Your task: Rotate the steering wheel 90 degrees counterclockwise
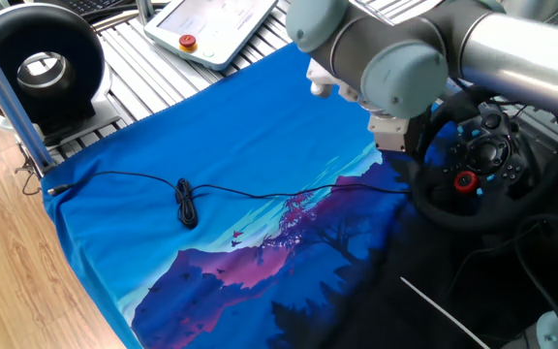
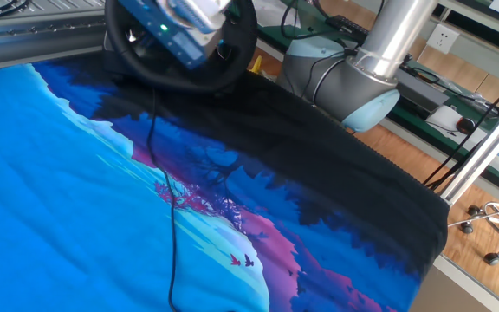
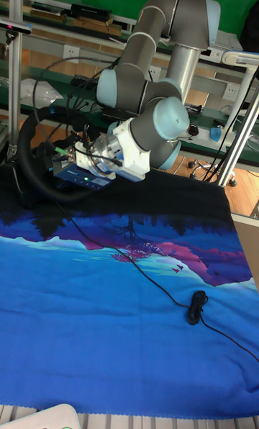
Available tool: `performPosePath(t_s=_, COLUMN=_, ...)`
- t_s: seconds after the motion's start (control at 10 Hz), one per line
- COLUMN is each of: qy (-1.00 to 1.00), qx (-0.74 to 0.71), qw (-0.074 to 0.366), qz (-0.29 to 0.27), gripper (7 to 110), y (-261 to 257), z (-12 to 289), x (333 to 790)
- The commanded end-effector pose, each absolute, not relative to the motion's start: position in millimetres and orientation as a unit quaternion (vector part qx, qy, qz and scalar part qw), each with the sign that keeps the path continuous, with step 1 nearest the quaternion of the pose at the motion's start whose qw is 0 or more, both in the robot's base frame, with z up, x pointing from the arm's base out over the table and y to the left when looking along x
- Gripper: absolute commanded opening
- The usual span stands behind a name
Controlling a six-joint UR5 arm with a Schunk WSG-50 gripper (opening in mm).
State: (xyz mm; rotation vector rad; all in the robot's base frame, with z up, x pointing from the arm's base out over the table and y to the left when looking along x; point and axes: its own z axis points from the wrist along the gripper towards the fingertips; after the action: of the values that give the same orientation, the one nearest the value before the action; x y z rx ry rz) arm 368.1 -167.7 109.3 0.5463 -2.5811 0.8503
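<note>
The steering wheel has a matt black padded rim, looks like soft leather or rubber, with a glossy red plastic knob on the hub. The cloth over the tabletop is smooth printed fabric with a slight sheen. The robot arm is brushed grey metal with satin pale-blue plastic caps. The floor is light, smooth wood.

One steering wheel, one cable
</note>
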Motion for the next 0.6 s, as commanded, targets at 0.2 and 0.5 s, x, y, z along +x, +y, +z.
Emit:
performPosePath(t_s=0.2, qy=-0.918, qx=0.206, qw=0.209, qz=0.265, gripper=7, y=-154.7, z=90.5, x=353.8)
performPosePath(t_s=0.5, qy=-0.919, qx=0.209, qw=0.23, qz=0.242, gripper=7, y=-140.8, z=99.1, x=340.1)
